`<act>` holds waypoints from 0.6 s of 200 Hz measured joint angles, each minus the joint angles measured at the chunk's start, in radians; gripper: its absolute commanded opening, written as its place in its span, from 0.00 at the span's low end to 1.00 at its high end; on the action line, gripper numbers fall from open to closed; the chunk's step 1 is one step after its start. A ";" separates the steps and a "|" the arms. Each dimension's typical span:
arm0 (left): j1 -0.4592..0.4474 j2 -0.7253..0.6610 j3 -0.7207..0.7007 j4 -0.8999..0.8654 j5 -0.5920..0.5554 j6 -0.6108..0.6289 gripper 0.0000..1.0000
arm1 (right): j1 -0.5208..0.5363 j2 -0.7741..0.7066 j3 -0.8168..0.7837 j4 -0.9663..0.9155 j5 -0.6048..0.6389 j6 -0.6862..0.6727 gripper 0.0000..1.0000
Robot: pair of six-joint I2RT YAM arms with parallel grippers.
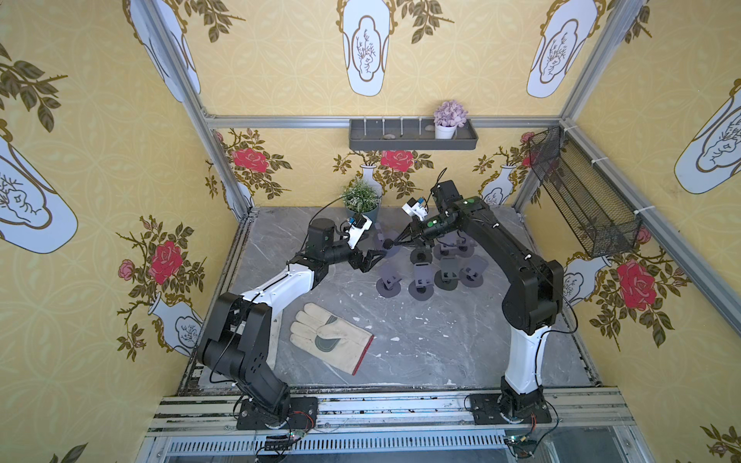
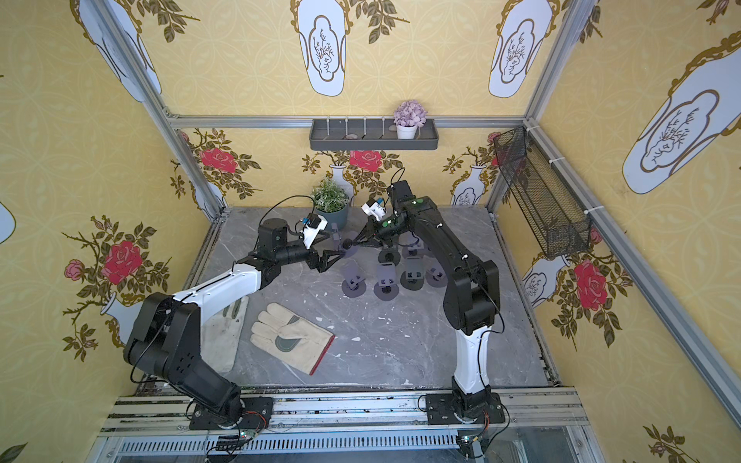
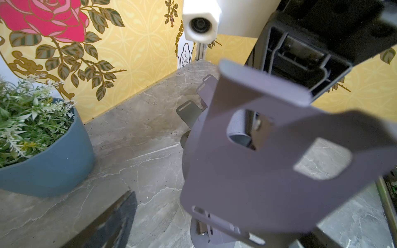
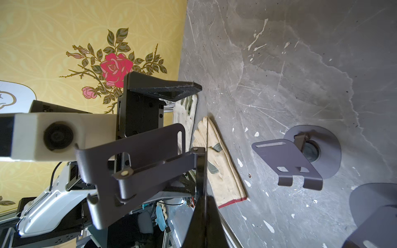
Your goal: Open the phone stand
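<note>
Pale work glove (image 1: 331, 336) lies well before the blue potted plant (image 1: 361, 200). Just beside that plant hangs the grey phone stand (image 4: 150, 143), right gripper (image 1: 396, 241) clenched on its thin round base, left gripper (image 1: 377, 258) spread wide about its plate. Probably light, stiff metal; take the plate's edge.

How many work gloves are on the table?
2. One glove lies flat near the front; a second glove lies beside it, partly hidden under the left arm.
</note>
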 measured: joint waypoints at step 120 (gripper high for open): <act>-0.014 0.005 0.007 0.005 0.016 0.008 0.83 | 0.012 -0.002 -0.017 -0.001 -0.008 -0.040 0.00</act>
